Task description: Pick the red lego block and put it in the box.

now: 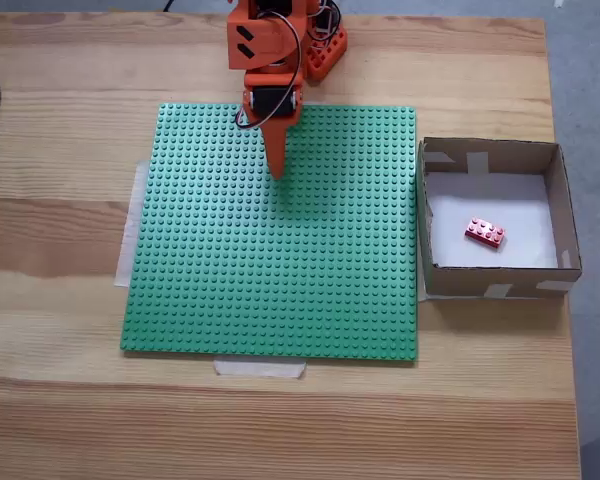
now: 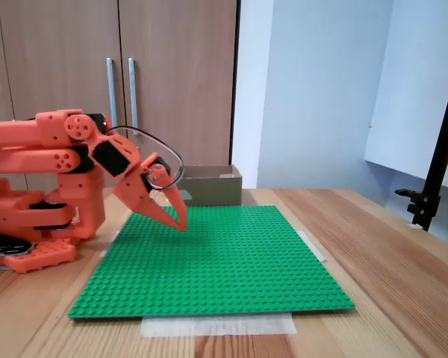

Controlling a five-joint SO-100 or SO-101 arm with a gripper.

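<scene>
Lying flat inside the box [image 1: 560, 205] on its white bottom is the red lego block [image 1: 485, 232] — right of the green baseplate [image 1: 280, 280] on the tabletop [image 1: 70, 230]. The claw [image 2: 181, 221] hangs over the baseplate's far part, pinched together — holding nothing.

The orange two-finger gripper [image 2: 181, 221] hangs tilted downward over the rear left part of the flat green studded baseplate [image 2: 224, 261], its fingers together at the tips. The brown cardboard box [image 2: 211, 185] stands behind the baseplate's far edge on the pale wooden table [image 2: 381, 253]. White tape [image 2: 218, 325] holds the baseplate's near edge.
</scene>
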